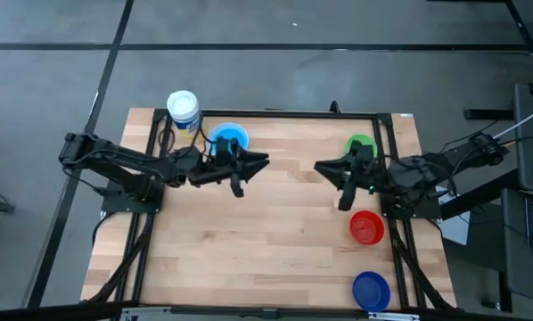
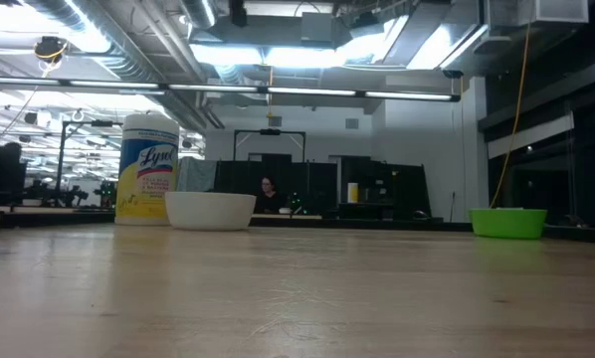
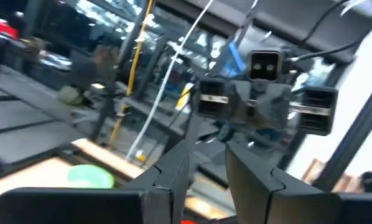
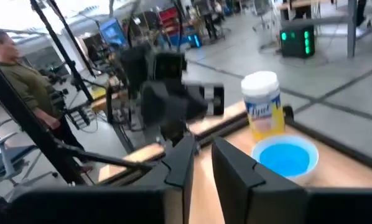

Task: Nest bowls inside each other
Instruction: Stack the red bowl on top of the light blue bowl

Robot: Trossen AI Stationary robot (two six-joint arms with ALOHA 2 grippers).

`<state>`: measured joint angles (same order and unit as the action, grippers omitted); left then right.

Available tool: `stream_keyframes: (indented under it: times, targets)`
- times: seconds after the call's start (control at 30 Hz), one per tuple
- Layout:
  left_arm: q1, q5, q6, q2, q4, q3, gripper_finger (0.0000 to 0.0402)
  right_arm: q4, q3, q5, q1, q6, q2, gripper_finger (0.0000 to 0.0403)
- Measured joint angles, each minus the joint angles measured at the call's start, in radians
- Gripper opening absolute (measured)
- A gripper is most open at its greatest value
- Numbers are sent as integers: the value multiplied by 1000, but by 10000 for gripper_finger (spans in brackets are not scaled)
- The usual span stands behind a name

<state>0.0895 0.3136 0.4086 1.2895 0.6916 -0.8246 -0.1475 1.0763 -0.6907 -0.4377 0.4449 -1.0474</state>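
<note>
A light blue bowl (image 1: 228,139) sits inside a white bowl (image 2: 210,210) at the table's far left, next to the jar. The green bowl (image 1: 360,145) rests on its base at the far right. The red bowl (image 1: 366,226) and the dark blue bowl (image 1: 371,290) stand along the right edge. My left gripper (image 1: 265,161) hovers right of the blue bowl and points level toward the right. My right gripper (image 1: 318,168) hovers left of the green bowl, facing away from it. Both show a narrow gap with nothing between the fingers (image 3: 206,155) (image 4: 201,152).
A white-lidded jar with a yellow label (image 1: 184,111) stands at the far left corner. A black frame (image 1: 293,114) runs round the table's edges. Bare wood lies in the middle and near the front. A person (image 4: 12,74) stands beyond the table.
</note>
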Motion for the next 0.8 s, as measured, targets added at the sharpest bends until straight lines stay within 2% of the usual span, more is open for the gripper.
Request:
stream_keyframes:
  times: [0.07,0.23,0.3,0.37,0.6,0.8]
  targets:
    - [0,34,-37,-33,-74,0,100,-57,1,-13,0,92,-23,70]
    - [-1,139,-79,-130,-413,0,100,-454,0,-38,-25,490,-106,83]
    - [-1,144,-57,-153,-560,0,100,-559,0,6,-48,626,-148,86]
    - [0,144,-35,-163,-637,0,100,-636,0,75,-76,745,-192,88]
    - [15,145,-26,-172,-657,0,100,-714,0,217,-241,1114,-291,87]
    - [14,147,-23,-172,-658,0,100,-767,0,244,-410,1453,-300,98]
